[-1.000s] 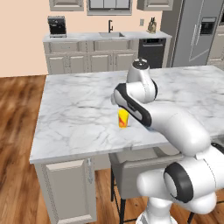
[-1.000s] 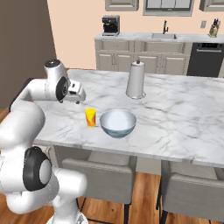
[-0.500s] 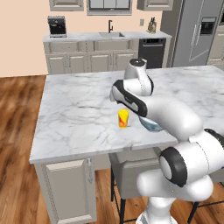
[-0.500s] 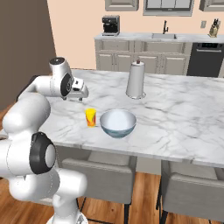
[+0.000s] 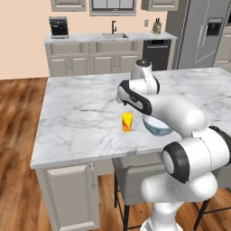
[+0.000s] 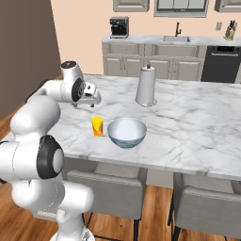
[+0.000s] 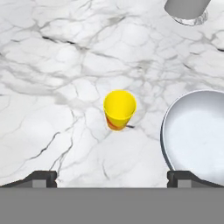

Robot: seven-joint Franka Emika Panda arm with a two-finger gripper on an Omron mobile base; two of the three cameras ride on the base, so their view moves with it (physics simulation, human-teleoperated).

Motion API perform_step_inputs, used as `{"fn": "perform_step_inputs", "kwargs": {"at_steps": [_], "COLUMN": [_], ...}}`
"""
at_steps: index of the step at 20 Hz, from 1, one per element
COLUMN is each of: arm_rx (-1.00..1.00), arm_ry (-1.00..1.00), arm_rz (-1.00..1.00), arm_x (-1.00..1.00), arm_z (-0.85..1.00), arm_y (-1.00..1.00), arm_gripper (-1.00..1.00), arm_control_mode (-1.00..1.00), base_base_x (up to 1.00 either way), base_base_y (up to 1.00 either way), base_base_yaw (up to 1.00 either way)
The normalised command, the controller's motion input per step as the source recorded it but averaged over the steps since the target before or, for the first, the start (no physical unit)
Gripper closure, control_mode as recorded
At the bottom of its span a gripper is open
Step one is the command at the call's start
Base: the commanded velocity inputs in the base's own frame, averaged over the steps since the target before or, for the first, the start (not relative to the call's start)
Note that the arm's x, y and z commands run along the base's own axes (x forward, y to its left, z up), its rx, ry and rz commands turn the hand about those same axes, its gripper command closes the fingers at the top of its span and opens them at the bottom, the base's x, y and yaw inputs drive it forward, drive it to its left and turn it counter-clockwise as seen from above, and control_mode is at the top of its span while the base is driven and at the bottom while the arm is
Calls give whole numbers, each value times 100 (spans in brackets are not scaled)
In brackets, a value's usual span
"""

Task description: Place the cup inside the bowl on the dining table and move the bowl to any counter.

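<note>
Near the front edge of the marble bench (image 6: 197,127) the yellow cup (image 6: 97,126) stands upright, and the bowl (image 6: 126,132) sits just to its right, close but apart. Above and slightly behind the cup hangs the gripper (image 6: 92,100), fingers spread wide and holding nothing. Farther back there's the paper-towel roll (image 6: 146,85), and beyond it the wall counter (image 6: 155,41) with its coffee machine (image 6: 119,27).
</note>
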Motion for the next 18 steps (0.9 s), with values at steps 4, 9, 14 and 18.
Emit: {"fn": "perform_step_inputs", "kwargs": {"at_steps": [4,9,14,18], "arm_rx": [0,0,0,0], "arm_ry": [0,0,1,0], "arm_rz": [0,0,0,0], "arm_x": [12,32,21,16], "arm_z": [-13,-20,-14,-15], "arm_y": [0,0,0,9], "arm_gripper": [-100,-100,-100,-100], "arm_control_mode": [-100,-100,-100,-100], "base_base_x": [0,0,0,0], "base_base_y": [0,0,0,0], "base_base_yaw": [0,0,0,0]}}
